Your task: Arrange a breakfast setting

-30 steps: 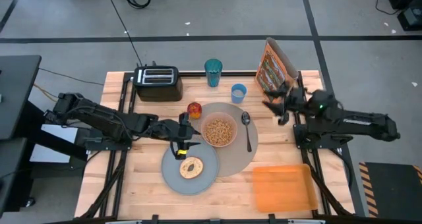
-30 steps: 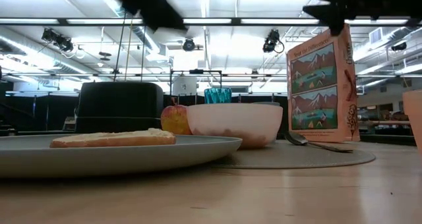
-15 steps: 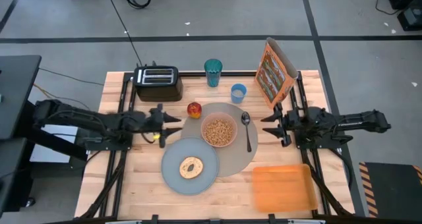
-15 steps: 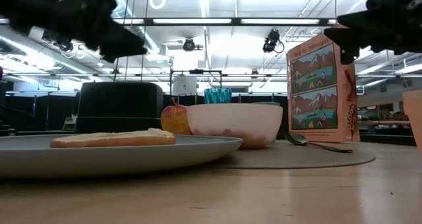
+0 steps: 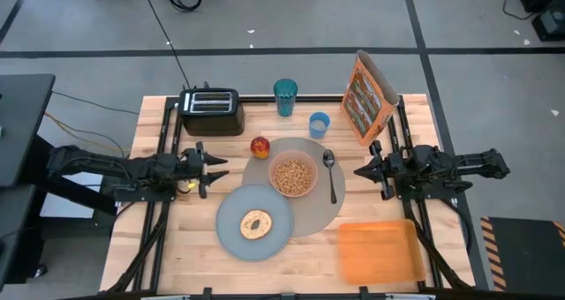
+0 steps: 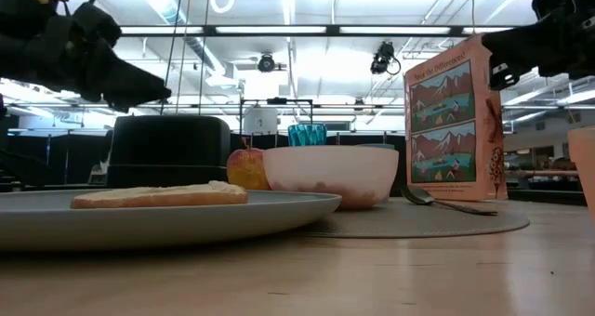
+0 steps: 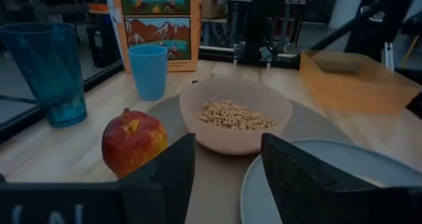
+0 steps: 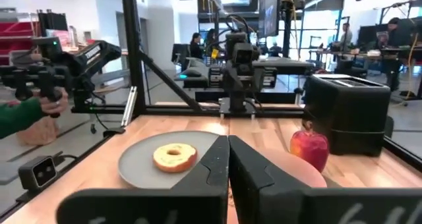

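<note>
The round tan mat (image 5: 309,207) holds the pink bowl (image 5: 293,176) of cereal and the metal spoon (image 5: 330,172). The grey-blue plate (image 5: 238,234) overlaps the mat's near left edge and carries the toast ring (image 5: 256,221). The apple (image 5: 259,146) and the small light-blue cup (image 5: 319,123) stand at the mat's far edge. The orange cereal box (image 5: 366,95) stands upright at the far right. My left gripper (image 5: 216,169) hovers open left of the plate, pointing at the bowl (image 7: 235,118). My right gripper (image 5: 358,171) hovers shut, right of the spoon, with nothing in it.
A black toaster (image 5: 212,111) and a teal tumbler (image 5: 285,97) stand along the far edge. A flat orange tray (image 5: 378,251) lies at the near right corner. Bare wood shows at the near left. A person's sleeve and hand-held controller (image 8: 39,85) show beyond the table.
My left gripper has drawn back from above the plate toward the table's left edge and levelled out, staying open. My right gripper has left the cereal box's side, gone toward the near edge and shut. The table things have kept still.
</note>
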Motion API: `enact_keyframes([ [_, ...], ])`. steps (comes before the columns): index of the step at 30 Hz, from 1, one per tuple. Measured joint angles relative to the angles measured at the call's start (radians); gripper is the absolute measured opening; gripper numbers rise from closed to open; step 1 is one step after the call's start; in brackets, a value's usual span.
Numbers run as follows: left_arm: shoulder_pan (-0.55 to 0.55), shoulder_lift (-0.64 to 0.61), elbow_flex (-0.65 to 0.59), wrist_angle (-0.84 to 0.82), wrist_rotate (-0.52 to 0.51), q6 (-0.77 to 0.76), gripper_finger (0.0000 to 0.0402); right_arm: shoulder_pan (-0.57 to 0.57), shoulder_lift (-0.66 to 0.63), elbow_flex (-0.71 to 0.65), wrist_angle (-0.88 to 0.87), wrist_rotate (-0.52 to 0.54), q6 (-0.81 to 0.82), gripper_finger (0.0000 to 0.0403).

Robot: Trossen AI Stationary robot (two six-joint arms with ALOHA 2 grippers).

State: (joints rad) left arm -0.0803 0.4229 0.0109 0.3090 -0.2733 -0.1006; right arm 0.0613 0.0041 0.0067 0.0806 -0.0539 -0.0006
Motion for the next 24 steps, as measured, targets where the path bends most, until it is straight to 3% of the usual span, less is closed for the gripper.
enact_keyframes([
  [8, 0.001, -0.266, -0.002, -0.191, 0.04, 0.081, 0.0151, 0.004, 0.007, 0.0, -0.049, 0.062, 0.008, 0.0016],
  [18, 0.01, -0.322, -0.003, -0.246, 0.131, 0.099, 0.001, 0.003, 0.01, 0.0, -0.045, 0.087, 0.001, 0.0016],
  [24, 0.021, -0.424, 0.035, -0.364, 0.23, 0.072, 0.0011, 0.003, 0.01, 0.0, -0.045, 0.087, 0.001, 0.0016],
])
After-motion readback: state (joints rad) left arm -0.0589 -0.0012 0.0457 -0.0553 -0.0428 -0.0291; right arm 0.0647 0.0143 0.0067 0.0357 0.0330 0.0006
